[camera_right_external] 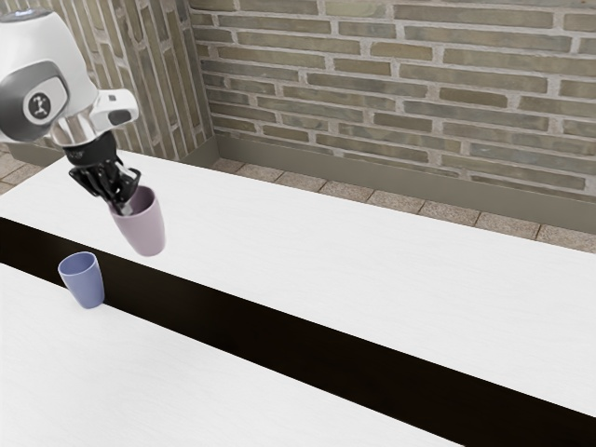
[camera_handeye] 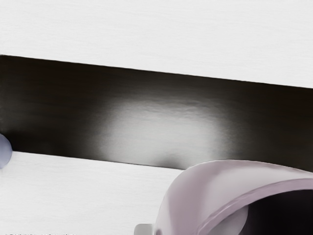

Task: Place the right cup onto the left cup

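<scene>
My gripper [camera_right_external: 121,203] is at the rim of the pink cup [camera_right_external: 145,229], shut on its wall, with one finger inside the cup and the other outside. The cup leans a little and appears to hang above the table. In the wrist view the pink cup [camera_handeye: 183,200] looms large at the lower edge, its dark opening partly in sight. The blue cup [camera_right_external: 86,281] stands upright, open end up, lower in the exterior view and to the left of the pink one. A sliver of the blue cup [camera_handeye: 4,151] also appears in the wrist view.
A long dark strip [camera_right_external: 279,321] crosses the white table [camera_right_external: 372,261], and the blue cup stands at its edge. A brick wall [camera_right_external: 400,84] and a tiled floor [camera_right_external: 382,201] lie beyond the table.
</scene>
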Controlling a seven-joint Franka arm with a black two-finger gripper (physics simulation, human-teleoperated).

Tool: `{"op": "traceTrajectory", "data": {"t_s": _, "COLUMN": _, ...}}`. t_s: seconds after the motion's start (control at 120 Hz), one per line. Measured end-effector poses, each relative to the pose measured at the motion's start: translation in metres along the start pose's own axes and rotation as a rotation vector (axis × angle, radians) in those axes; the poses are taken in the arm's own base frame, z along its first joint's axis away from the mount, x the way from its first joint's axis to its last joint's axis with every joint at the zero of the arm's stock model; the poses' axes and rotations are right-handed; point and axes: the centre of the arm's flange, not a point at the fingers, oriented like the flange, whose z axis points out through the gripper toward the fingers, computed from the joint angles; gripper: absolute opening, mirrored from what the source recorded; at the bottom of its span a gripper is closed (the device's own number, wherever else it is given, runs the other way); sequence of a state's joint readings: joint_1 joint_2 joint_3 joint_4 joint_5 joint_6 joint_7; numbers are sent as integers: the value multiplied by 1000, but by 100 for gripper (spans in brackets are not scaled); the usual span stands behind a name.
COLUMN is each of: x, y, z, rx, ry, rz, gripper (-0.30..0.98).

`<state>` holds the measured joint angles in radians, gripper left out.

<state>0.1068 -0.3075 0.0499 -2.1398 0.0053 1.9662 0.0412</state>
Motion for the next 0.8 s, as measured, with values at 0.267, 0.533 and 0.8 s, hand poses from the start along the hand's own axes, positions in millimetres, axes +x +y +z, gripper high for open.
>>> {"op": "traceTrajectory", "data": {"t_s": 0.267, "x": -12, "y": -86, "z": -11, "rx": 10, "ry": 15, "rz": -65, "gripper": -10}}
{"op": "traceTrajectory", "data": {"t_s": 0.533, "x": -5, "y": -147, "z": -4, "rx": 25, "ry": 5, "rz": -82, "gripper": -10}}
{"op": "traceTrajectory", "data": {"t_s": 0.8, "x": 5, "y": -201, "z": 31, "rx": 44, "ry": -51, "rz": -100, "gripper": -10}}
